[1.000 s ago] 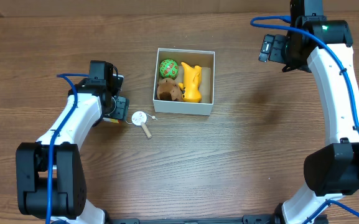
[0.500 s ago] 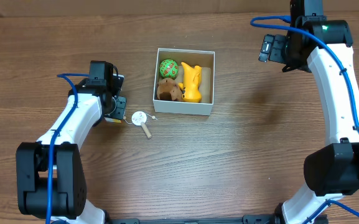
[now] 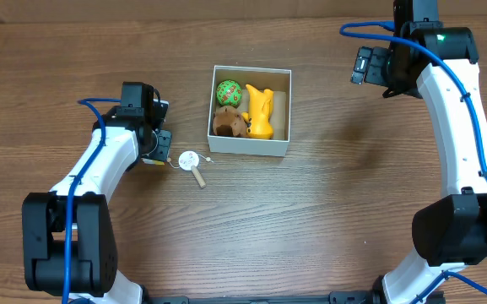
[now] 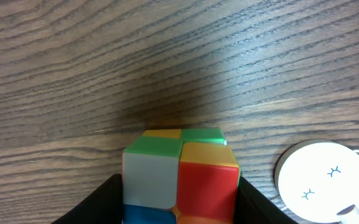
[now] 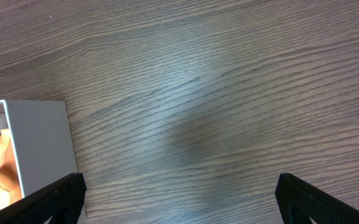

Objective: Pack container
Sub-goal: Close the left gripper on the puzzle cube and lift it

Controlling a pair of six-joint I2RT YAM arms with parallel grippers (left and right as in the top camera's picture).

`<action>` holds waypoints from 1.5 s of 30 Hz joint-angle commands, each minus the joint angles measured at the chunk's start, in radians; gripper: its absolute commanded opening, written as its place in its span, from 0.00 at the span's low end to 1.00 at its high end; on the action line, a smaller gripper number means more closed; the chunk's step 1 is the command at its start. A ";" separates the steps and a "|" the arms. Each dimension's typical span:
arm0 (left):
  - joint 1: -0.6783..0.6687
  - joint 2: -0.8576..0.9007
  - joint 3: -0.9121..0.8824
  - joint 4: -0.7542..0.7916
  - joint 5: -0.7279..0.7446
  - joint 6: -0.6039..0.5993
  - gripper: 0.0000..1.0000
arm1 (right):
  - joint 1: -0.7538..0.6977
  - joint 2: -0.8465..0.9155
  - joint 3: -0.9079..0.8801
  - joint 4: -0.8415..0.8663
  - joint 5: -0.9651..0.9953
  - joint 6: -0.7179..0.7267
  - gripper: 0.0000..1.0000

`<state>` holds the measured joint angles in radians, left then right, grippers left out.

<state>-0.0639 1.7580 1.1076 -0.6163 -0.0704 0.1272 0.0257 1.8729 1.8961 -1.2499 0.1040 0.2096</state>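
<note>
The container [image 3: 247, 146] sits on the wooden table [image 3: 327, 219], square and white-walled, with cardboard showing inside. In it lie a green patterned ball [image 3: 229, 91] at the far-left corner, a yellow plastic animal [image 3: 260, 110] beside the ball, and a brown toy [image 3: 228, 123] against the container's left wall, below the ball.

Left of the container, the left gripper [image 3: 156, 152] points down at the wood. The left wrist view shows its two black fingers [image 4: 101, 202] pressed against opposite sides of a small puzzle cube [image 4: 180, 177] – grey, red, green and yellow tiles face the camera. Whether the cube touches the table cannot be told. Between the cube and the container lies a white disc toy [image 4: 324, 180] with small blue marks on its face and a wooden handle, apart from both.

The right gripper [image 5: 179, 186] is well to the right of the container, its fingers spread wide and grasping nothing – only bare wood lies between them, with the container's white corner at the left edge of the right wrist view.
</note>
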 commanded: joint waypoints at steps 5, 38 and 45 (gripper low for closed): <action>0.006 0.020 0.034 -0.003 0.019 -0.011 0.54 | -0.006 -0.020 0.020 0.003 0.008 0.007 1.00; 0.006 0.095 0.035 0.027 0.008 0.052 0.58 | -0.006 -0.020 0.020 0.003 0.008 0.007 1.00; 0.006 0.094 0.107 -0.015 0.008 0.049 0.38 | -0.006 -0.020 0.020 0.003 0.008 0.007 1.00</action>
<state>-0.0635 1.8408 1.1419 -0.6106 -0.0669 0.1730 0.0257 1.8729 1.8961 -1.2495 0.1043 0.2092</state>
